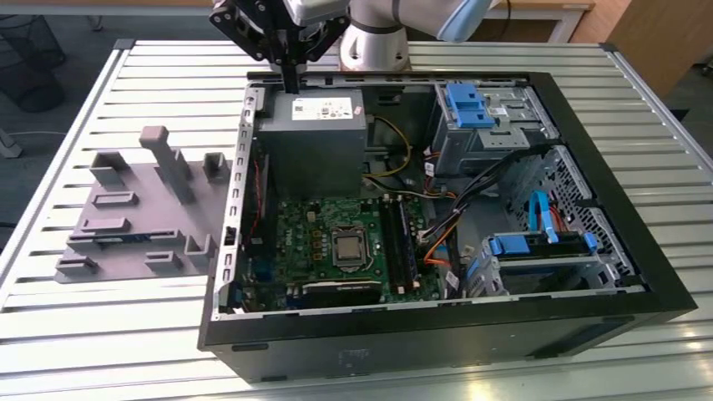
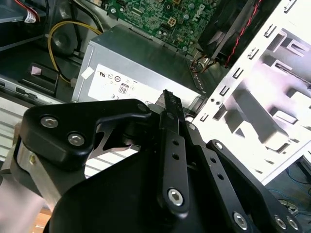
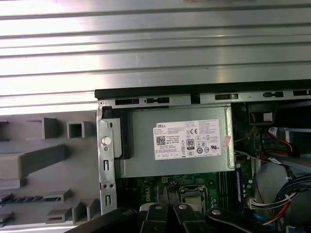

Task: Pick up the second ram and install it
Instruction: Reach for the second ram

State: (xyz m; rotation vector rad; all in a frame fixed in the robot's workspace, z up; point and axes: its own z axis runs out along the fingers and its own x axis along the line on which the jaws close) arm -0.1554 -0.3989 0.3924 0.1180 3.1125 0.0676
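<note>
The gripper (image 1: 292, 85) hangs fingers-down from the arm (image 1: 379, 23) toward the table's (image 1: 100, 334) far edge. Its fingers are pressed together into one narrow black tip with nothing between them. In the second wrist view the closed fingers (image 2: 168, 104) also meet in a single bar.

The tip sits above the far wall of the case (image 1: 446, 338), just over the far end of the power supply (image 1: 316, 138). The power supply is a grey box with a white label, seen in the first wrist view (image 3: 177, 141) directly ahead of the gripper.

Nearer in the case lies the green motherboard (image 1: 329, 242), with long black slots (image 1: 398, 238) running along its side toward the exterior view's right. Whether a stick already stands in them I cannot tell. Blue clips (image 1: 468, 104) mark the drive bays on that side.

The ram (image 1: 115, 239) is well apart from the gripper. It lies flat in a groove of the grey holder (image 1: 167, 209), which rests on the table beside the case, toward the table's edge on the exterior view's left. In the first wrist view the ram (image 3: 29, 199) shows as a thin strip with dark chips in the same holder.
</note>
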